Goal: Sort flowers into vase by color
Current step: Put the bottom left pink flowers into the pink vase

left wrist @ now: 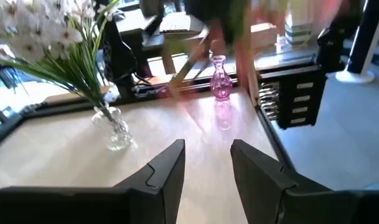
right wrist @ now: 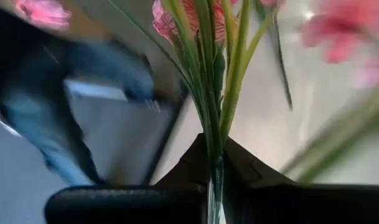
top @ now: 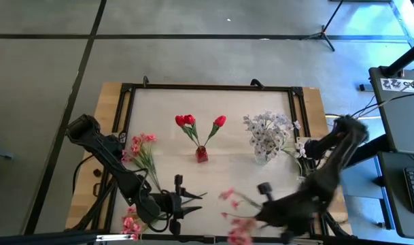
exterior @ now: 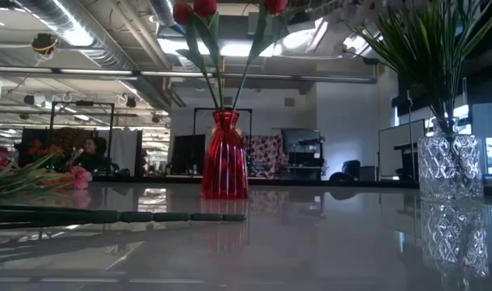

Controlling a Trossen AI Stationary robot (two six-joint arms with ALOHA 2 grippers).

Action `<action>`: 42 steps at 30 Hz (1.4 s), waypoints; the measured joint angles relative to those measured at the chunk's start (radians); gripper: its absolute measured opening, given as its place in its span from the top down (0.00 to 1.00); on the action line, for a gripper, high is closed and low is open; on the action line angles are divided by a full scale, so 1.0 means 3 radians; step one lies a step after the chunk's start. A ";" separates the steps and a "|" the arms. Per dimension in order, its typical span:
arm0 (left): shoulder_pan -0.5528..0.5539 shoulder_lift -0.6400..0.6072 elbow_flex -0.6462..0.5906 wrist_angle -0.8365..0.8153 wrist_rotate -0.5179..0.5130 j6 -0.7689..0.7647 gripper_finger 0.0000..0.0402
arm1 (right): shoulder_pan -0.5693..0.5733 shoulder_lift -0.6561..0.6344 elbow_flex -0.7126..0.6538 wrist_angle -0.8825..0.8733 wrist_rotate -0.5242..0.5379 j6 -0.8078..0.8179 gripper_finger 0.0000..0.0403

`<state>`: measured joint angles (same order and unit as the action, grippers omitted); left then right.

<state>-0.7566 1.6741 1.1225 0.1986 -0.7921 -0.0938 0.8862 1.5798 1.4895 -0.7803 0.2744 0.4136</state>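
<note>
Two dark arms reach over the pale table point(top: 213, 102), one from each side, both working at its near edge. At the near right, the right claw point(right wrist: 215, 163) is clamped shut on the green stems of a pink spray point(top: 235, 207), the blooms fanning out beyond the fingers toward the left. At the near left, the left claw point(left wrist: 206, 163) hovers with its fingers spread apart and nothing between them. A clear glass vase point(top: 262, 155) stands right of center, packed with white blossom sprigs point(top: 268, 129) and long green leaves. A small red vase point(top: 202, 154) sits at the middle of the table with three red tulips point(top: 186, 121) leaning outward from it. More pink flowers point(top: 142, 144) lie flat along the left side, and another pink cluster point(top: 130, 224) lies at the near left corner beside the left arm. A little purple vase point(left wrist: 219, 79) stands near the right edge, empty as far as I can see.
</note>
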 joint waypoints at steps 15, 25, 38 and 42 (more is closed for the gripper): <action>0.0646 -0.0014 0.0000 0.0335 0.0786 0.0442 0.68 | 0.0317 -0.2000 -0.1929 0.1745 0.0171 -0.0290 0.98; 0.0846 -0.0014 -0.0001 0.0748 0.1661 0.0411 0.68 | 0.0274 -0.2563 -0.2838 0.3255 -0.0717 -0.0924 0.99; 0.0550 -0.0014 -0.0001 0.1062 0.1654 -0.0062 0.68 | 0.0277 -0.3192 -0.3222 0.3820 -0.2196 -0.1244 0.99; 0.0439 -0.0014 -0.0001 0.1068 0.1611 -0.0090 0.68 | 0.0275 -0.3456 -0.3221 0.3833 -0.2331 -0.1205 0.98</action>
<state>-0.6249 1.6699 1.1221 0.5191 -0.3088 -0.1207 0.9688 0.5429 0.5232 0.3695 -0.4249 0.0522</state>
